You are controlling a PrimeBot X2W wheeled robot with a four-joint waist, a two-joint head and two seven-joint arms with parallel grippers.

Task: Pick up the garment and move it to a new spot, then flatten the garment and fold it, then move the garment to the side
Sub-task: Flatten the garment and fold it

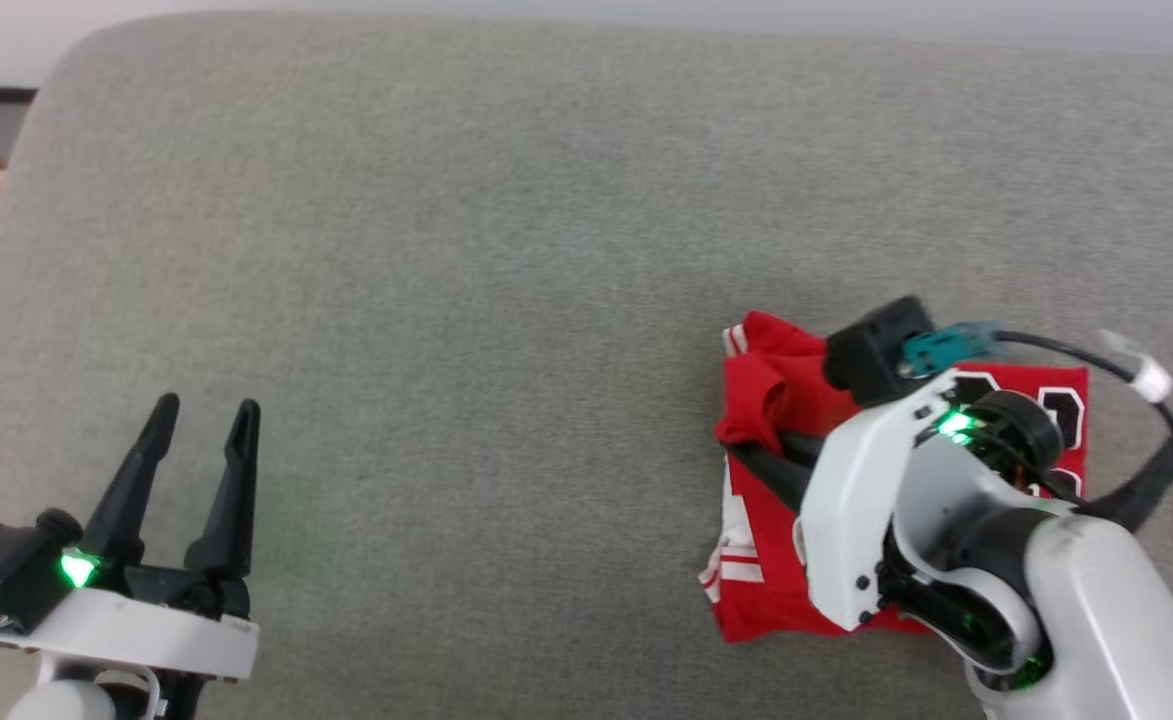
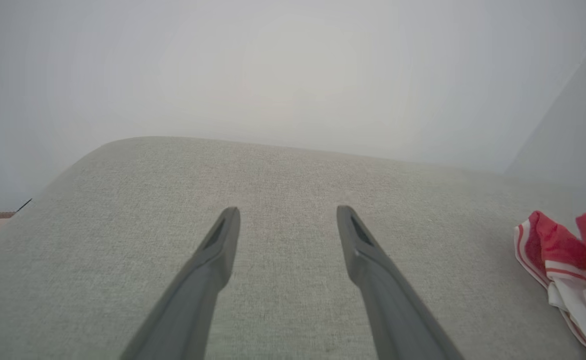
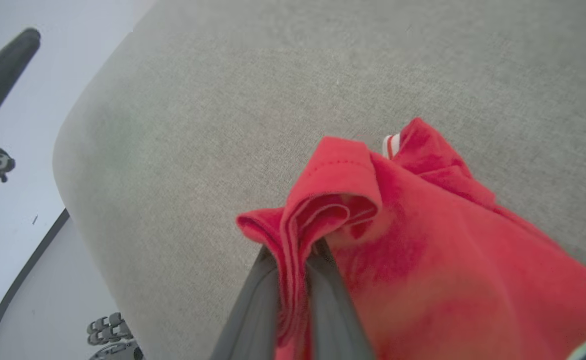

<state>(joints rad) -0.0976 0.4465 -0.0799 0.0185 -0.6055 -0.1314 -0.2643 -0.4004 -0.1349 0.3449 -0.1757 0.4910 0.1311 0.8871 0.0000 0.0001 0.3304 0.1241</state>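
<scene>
Two end effectors show: the left end effector (image 1: 205, 405) hovers over the bare grey padded surface (image 1: 496, 300) with its fingers spread apart, while the right end effector (image 3: 295, 250) is clamped on a bunched red fold of the shirt (image 1: 771, 600). The shirt lies folded on the surface's right side, partly under the right arm (image 1: 1096, 600).
</scene>
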